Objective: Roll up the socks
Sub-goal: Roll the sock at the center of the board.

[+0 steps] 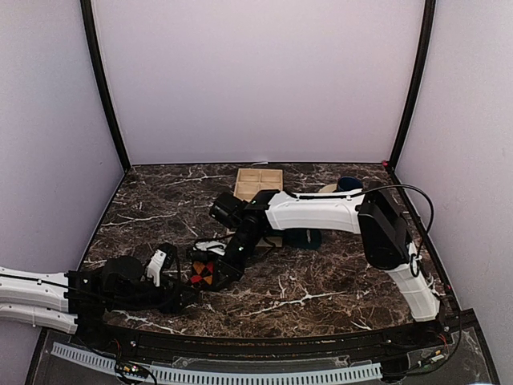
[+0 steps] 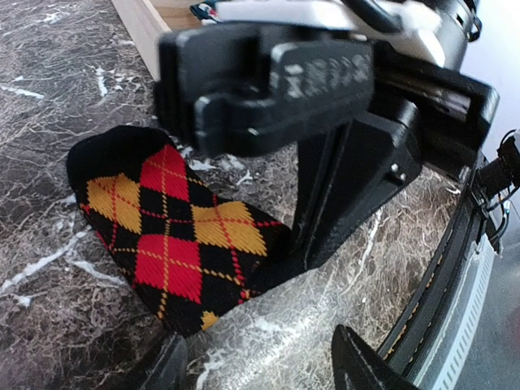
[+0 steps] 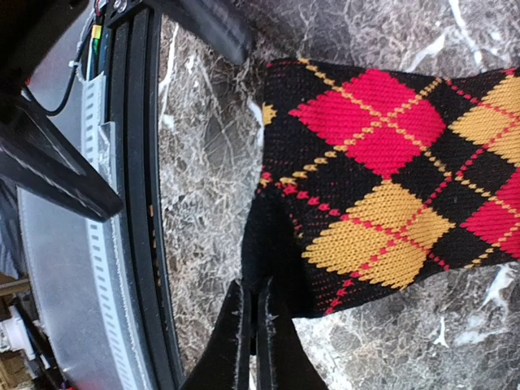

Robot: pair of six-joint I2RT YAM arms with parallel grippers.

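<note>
Marble (image 1: pixel 321 281): argyle sock (image 2: pixel 171 236) in R tool (image 3: pixel 253 286)

Sock (image 1: pixel 202 273): laid flat on the table (image 1: pixel 321 293), front left.
Left gripper (image 2: pixel 260 361): placed just left of the sock.
Right gripper (image 3: pixel 252 288): set on the sock's right edge.
Tray (image 1: pixel 258 183): placed at the back, behind the sock.
Mug (image 1: pixel 349 184): stood right of the tray.
Other sock (image 1: pixel 304 238): laid before the tray, right of the sock.

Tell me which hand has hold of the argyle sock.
The right hand, shut on an edge of the argyle sock; the left hand hangs open and empty.
</note>
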